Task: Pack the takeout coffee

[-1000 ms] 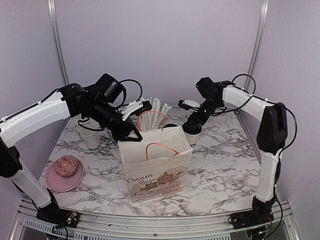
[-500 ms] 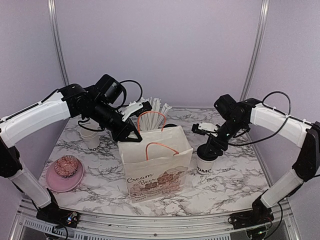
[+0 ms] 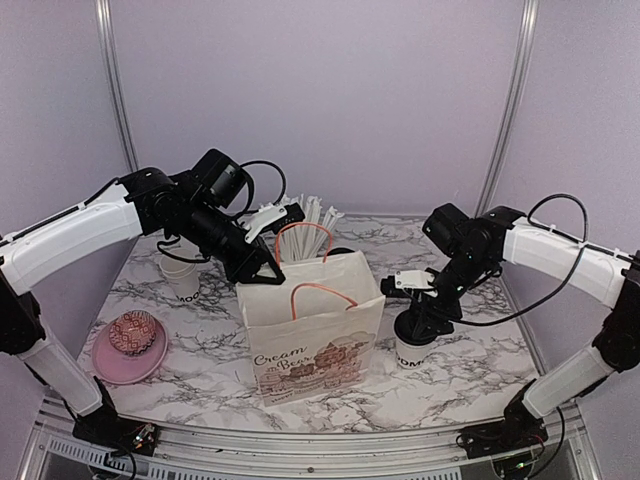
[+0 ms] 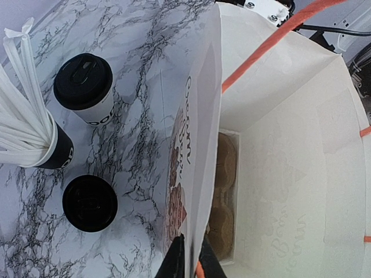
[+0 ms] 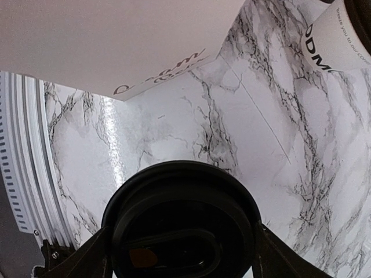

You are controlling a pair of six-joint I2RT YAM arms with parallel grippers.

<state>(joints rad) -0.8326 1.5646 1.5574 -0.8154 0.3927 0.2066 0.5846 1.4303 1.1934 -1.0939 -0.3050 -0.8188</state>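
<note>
"Where was the coffee?"
"One lidded cup (image 3: 408, 351) was right of the bag (image 3: 312, 345), toward the surface's (image 3: 465, 385) front-right corner, right fingers (image 5: 81, 258) clamped round it. A second cup (image 4: 84, 88) sat behind the bag."
"The left fingers (image 4: 173, 262)?"
"Pinched on the bag's rim."

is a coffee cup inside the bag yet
No, the left wrist view shows only a brown moulded cup carrier at the bottom of the bag.

The counter (image 3: 450, 385) is glossy and marble-patterned. The bag (image 3: 310, 345) is matt white paper. The cup (image 3: 408, 352) is smooth paper, its lid (image 5: 182, 226) black plastic.
</note>
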